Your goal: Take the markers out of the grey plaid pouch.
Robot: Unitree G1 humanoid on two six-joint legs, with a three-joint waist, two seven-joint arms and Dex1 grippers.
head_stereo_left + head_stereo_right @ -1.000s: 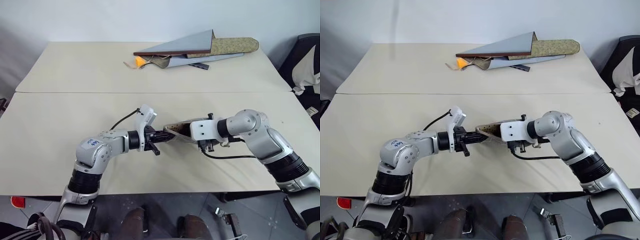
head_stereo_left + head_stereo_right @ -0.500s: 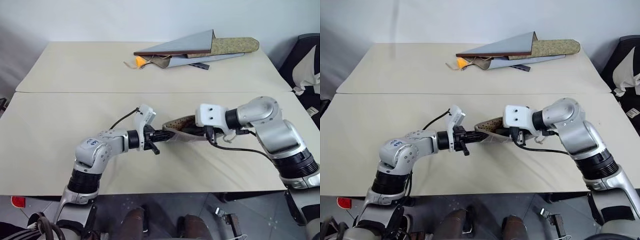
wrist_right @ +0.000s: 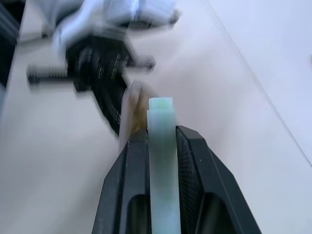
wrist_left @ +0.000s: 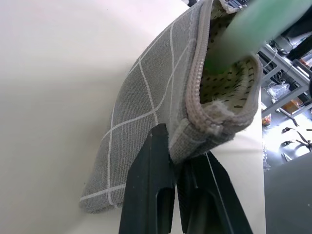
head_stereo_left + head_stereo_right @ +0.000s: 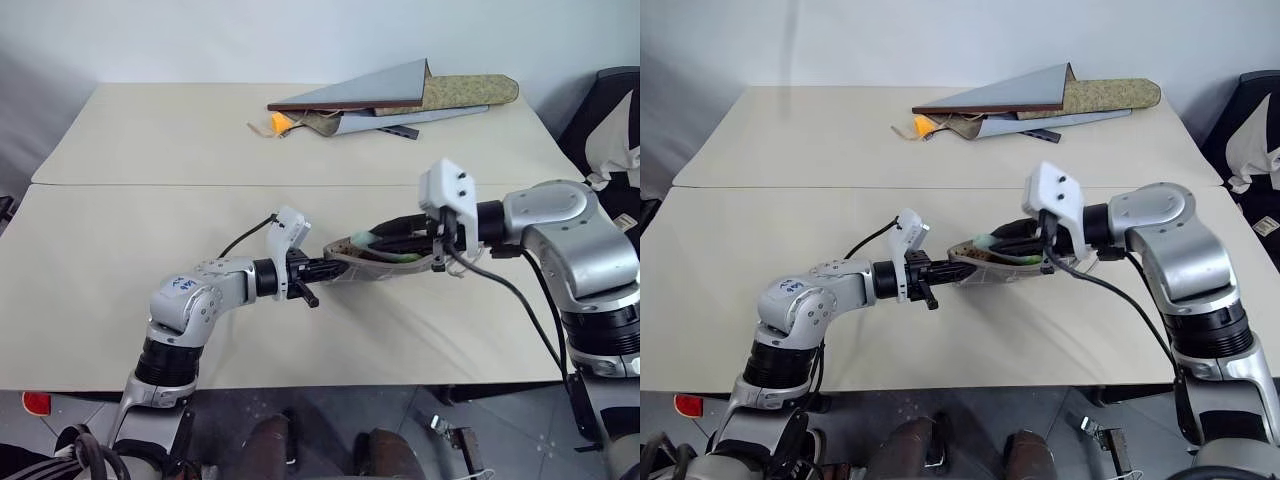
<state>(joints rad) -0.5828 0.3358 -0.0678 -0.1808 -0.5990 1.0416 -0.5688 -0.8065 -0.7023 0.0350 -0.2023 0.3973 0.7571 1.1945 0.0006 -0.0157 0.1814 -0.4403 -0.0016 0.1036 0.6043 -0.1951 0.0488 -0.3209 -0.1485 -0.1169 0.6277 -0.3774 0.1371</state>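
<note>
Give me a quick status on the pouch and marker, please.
Left pincer shut on grey plaid pouch end. Right pincer shut on pale green marker, tip at pouch mouth. Nothing in the way.

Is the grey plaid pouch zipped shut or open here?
Open: the grey plaid pouch gapes at its zip, dotted lining showing, with a green marker in its mouth.
</note>
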